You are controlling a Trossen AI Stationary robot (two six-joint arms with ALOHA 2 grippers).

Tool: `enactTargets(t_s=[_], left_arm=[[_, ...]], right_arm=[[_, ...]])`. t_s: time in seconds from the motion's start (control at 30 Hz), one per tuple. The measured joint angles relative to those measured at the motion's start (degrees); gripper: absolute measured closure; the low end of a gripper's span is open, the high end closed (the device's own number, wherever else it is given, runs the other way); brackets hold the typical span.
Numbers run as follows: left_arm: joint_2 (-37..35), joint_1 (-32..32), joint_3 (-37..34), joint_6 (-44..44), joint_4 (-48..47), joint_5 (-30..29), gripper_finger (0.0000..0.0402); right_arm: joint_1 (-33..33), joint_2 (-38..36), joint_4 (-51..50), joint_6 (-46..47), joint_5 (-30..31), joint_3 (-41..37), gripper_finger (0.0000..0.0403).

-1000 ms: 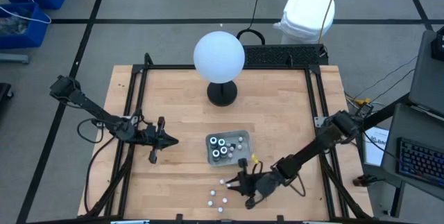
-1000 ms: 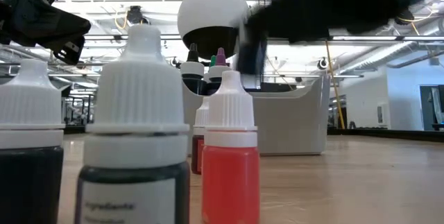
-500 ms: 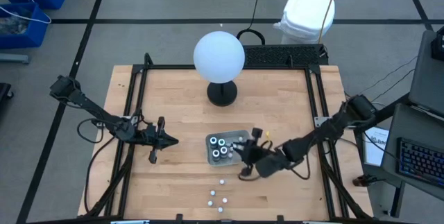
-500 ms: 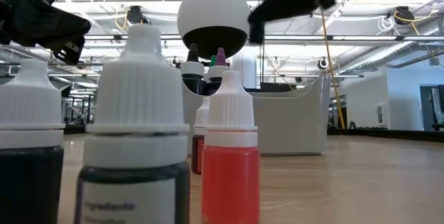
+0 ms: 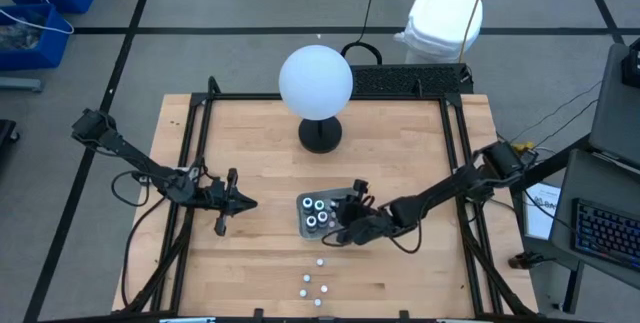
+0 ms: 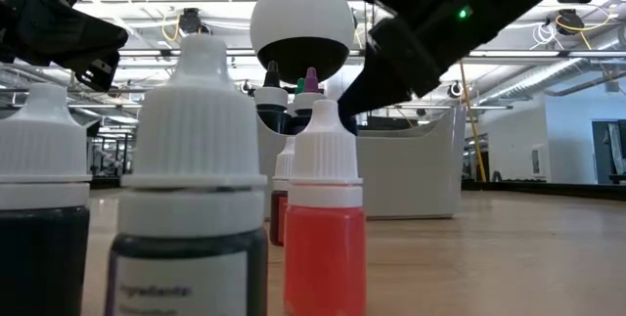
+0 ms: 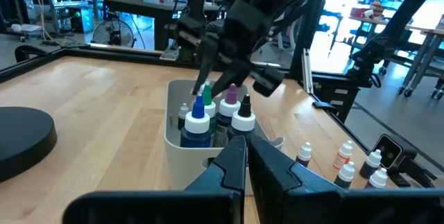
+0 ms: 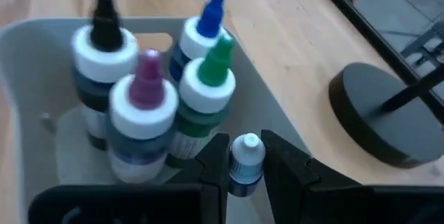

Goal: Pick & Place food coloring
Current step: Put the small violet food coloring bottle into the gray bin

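Right wrist view, right hand (image 8: 245, 156) gripping small bottle (image 8: 245, 160), base hidden

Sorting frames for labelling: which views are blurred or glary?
Low view: near bottles fill the frame, ceiling glare behind the globe. Right wrist view: soft all over, the small bottle between the right gripper fingers still readable. High view: sharp, evenly lit.

grey tray (image 8: 277, 123) seen holding dark bottles with white collars — tips black (image 8: 105, 10), purple (image 8: 147, 71), green (image 8: 220, 57), blue (image 8: 211, 12). small white-capped bottle (image 8: 246, 158) with blue contents seen between black fingers. red-filled white-capped bottle (image 6: 324, 220) seen on pale wood table (image 5: 400, 153) — white globe (image 5: 315, 81) on black base.
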Motion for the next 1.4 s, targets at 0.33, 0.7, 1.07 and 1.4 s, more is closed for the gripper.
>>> enactTargets(t_s=[0.33,0.7,1.07,1.4], left_arm=[[0.0,0.02,0.0,0.0,0.0,0.0,0.038],[0.0,0.0,0.0,0.0,0.04,0.0,0.038],[0.0,0.0,0.0,-0.28,0.09,-0.02,0.038],[-0.02,0.0,0.0,-0.24,0.11,-0.53,0.038]], right_arm=[[-1.33,2.12,0.08,4.46,-2.8,0.0,0.0346],[-1.45,2.36,3.81,8.83,-2.73,-2.42,0.0346],[-1.68,2.36,16.49,10.01,-2.8,-9.49,0.0345],[-1.79,2.36,17.76,11.73,-2.78,-9.49,0.0299]])
